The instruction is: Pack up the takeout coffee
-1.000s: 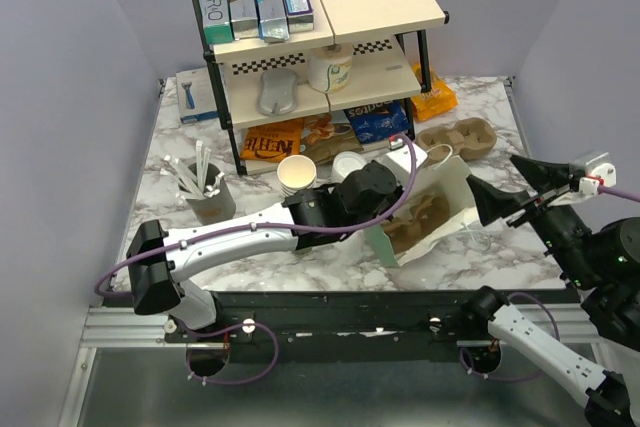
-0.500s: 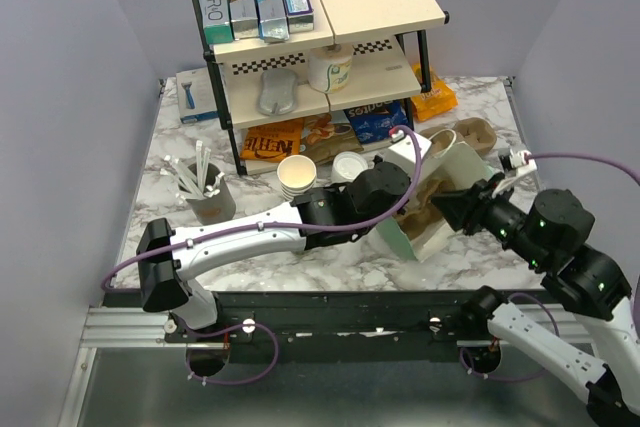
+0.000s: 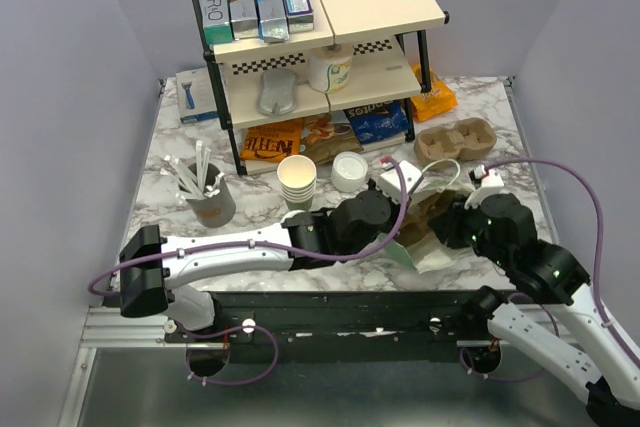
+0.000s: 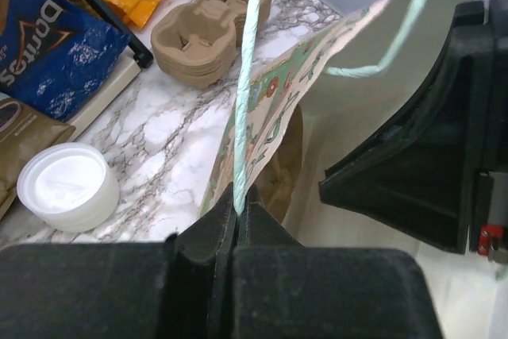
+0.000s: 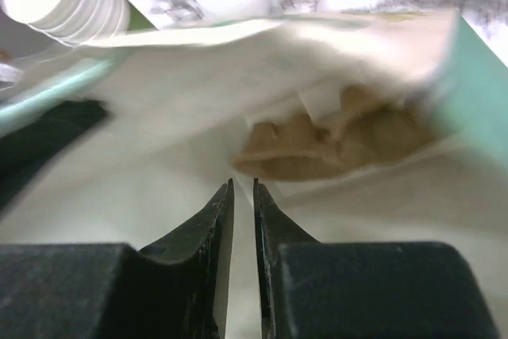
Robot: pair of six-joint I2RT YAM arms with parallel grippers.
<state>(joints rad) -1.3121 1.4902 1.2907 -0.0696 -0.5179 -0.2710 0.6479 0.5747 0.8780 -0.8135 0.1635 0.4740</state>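
Readying the paper bag (image 4: 274, 129) seems the step in hand: the left gripper (image 4: 238, 212) clamps its mint handle (image 4: 246, 93), the right gripper (image 5: 243, 188) sits in its mouth with jaws nearly together, whether pinching paper I cannot tell, and the takeout coffee (image 3: 330, 72) stands on the table (image 3: 385, 77), so a freed gripper probably must fetch it next.

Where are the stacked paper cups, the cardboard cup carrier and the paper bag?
stacked paper cups (image 3: 297, 173): top view, mouth.
cardboard cup carrier (image 3: 457, 139): top view, middle.
paper bag (image 4: 278, 117): left wrist view, printed side.

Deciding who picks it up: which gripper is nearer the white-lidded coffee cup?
Left. The left gripper, pinching the handle of the paper bag, is close beside the coffee cup; the right gripper is farther right, across the bag.
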